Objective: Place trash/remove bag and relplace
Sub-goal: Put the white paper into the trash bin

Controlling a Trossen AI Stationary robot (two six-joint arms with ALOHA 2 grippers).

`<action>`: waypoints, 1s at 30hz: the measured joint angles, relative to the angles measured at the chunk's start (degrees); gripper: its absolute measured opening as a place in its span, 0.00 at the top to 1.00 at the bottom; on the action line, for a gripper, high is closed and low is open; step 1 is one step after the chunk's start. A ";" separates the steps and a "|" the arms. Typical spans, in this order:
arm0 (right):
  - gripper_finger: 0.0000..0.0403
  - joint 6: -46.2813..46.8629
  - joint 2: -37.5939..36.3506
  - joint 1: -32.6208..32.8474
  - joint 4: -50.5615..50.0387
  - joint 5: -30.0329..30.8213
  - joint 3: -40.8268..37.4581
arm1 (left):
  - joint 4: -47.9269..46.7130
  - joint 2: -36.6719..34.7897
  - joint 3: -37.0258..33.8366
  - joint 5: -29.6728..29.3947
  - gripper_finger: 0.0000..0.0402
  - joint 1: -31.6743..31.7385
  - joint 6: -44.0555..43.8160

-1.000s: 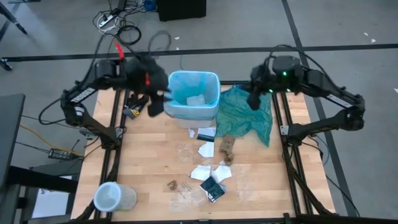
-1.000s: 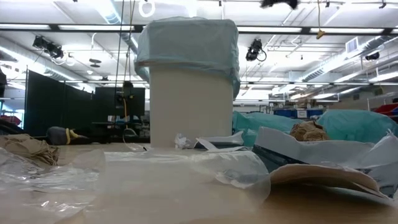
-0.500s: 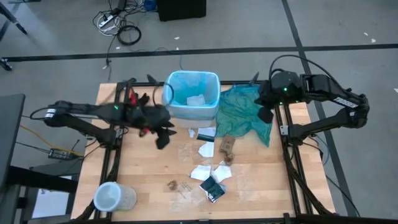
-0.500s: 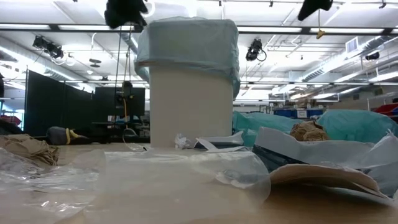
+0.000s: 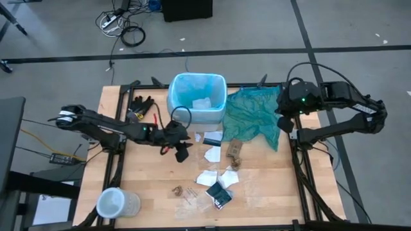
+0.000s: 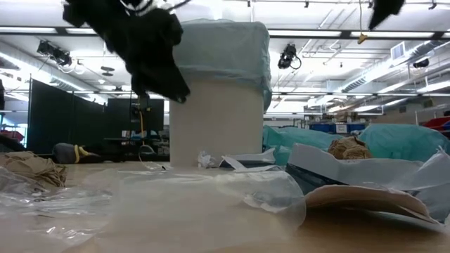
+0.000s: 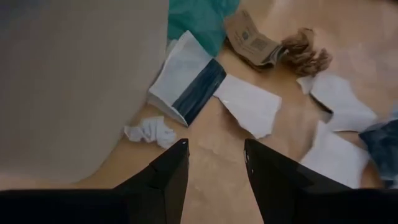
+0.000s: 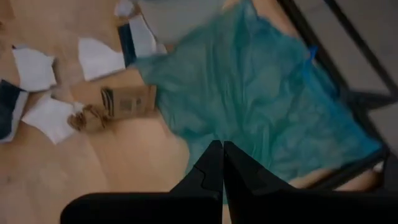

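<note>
Trash (image 5: 217,178): lay scattered on desk (image 5: 148,192), front of bin (image 5: 197,99)
Bag (image 5: 192,90): lined bin
Left end effector (image 5: 180,151): fingers apart, empty — low beside bin
Right end effector (image 5: 283,124): closed, empty — over teal bag (image 5: 257,119)

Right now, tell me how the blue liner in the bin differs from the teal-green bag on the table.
The blue liner is pale sky blue; the teal-green bag is darker. The liner is fitted in the bin, its edge folded over the rim; the teal-green bag lies spread and crumpled flat on the table, right of the bin. The liner holds white scraps; nothing shows inside the bag. Both are thin, wrinkled plastic.
</note>
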 joint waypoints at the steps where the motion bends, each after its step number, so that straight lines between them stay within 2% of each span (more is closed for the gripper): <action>1: 1.00 1.10 -1.28 0.00 0.24 -0.08 -1.82 | 1.57 0.87 -0.26 -0.16 0.59 0.00 0.99; 6: 1.00 4.78 -6.70 -0.02 7.19 -2.55 -10.18 | 8.16 6.59 -0.63 -4.22 0.59 0.02 9.41; 10: 1.00 6.35 -8.32 -0.02 12.40 -5.18 -13.70 | 13.57 10.72 -0.52 -5.40 0.59 1.10 14.63; 21: 1.00 7.54 -8.02 -0.02 12.25 -8.30 -14.15 | 15.51 19.61 -0.54 -6.66 0.59 2.38 19.71; 30: 1.00 7.84 -8.02 -0.02 12.39 -9.20 -14.15 | 17.96 20.03 -0.21 -12.75 0.59 2.38 19.62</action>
